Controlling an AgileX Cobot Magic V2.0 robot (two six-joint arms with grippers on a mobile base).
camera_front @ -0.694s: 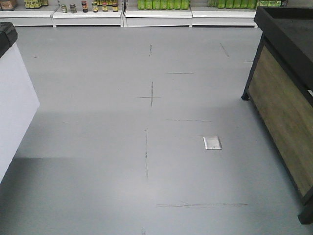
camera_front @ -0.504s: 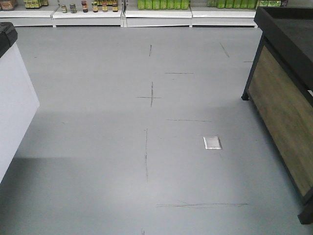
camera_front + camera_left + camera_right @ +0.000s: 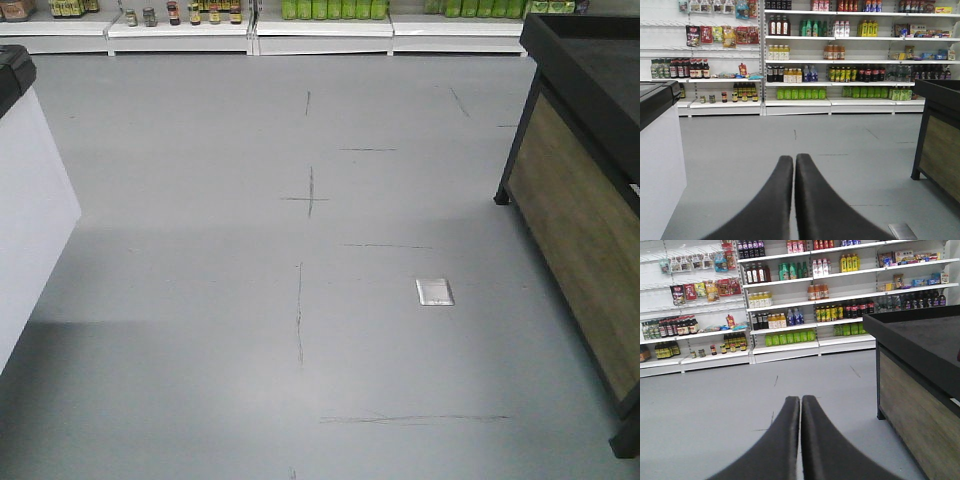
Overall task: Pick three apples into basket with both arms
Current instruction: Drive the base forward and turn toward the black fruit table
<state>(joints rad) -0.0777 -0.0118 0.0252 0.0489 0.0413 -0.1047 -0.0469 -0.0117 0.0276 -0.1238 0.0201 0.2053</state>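
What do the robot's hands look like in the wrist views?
Both the left hand and right hand show two matte black fingers, broad at the base, curving and tapering to rounded tips. No cables or markings are visible.

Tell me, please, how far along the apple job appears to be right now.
Done: nothing visible; no apples or basket show in any view. In hand: nothing; the left gripper and right gripper are both shut and empty, aimed over the grey floor toward the shelves. Left: apparently everything, all three apples into the basket.
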